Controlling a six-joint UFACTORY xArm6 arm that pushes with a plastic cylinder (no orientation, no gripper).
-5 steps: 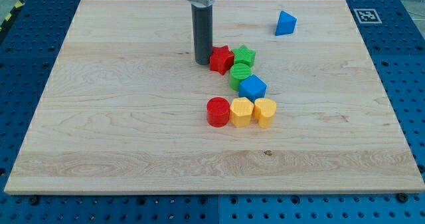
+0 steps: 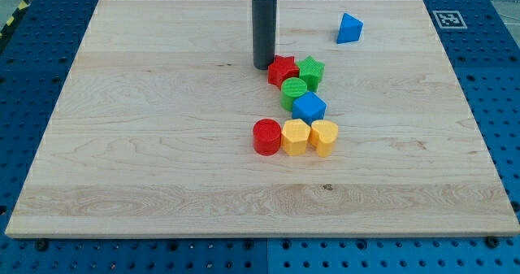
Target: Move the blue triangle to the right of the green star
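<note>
While tip (image 2: pixel 263 66), gripperless so nothing held, touches red star (image 2: pixel 283 70), risks shoving green star (image 2: pixel 310 71) away, blue triangle (image 2: pixel 349 28) unreached.

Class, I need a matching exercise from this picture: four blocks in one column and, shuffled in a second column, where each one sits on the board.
Blocks
1. blue triangle
2. red star
3. red cylinder
4. green star

Places
A. against the yellow block, on its left in the view
B. alone near the view's top right
C. just right of my tip
D. right of the red star, touching it

Pairs: 1-B, 2-C, 3-A, 4-D
</note>
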